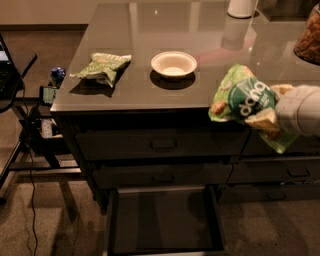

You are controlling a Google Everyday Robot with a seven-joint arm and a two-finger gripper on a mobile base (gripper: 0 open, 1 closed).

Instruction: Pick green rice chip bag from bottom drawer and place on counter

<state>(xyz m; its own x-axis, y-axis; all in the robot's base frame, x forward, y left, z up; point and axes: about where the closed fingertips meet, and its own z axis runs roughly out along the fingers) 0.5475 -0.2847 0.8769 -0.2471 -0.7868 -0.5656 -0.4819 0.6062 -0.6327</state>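
Note:
My gripper comes in from the right edge and is shut on the green rice chip bag, a light green pouch with a dark green circle and white "dang" lettering. It holds the bag in the air at the counter's front edge, right of the middle. One pale finger lies across the bag's lower part. The bottom drawer stands pulled open below, its dark floor bare. The glossy grey counter stretches behind the bag.
A paler olive-green wrinkly bag lies on the counter's left. A white bowl sits mid-counter. A white cylinder and a jar of brown snacks stand at the back right. A stand with cables is at left.

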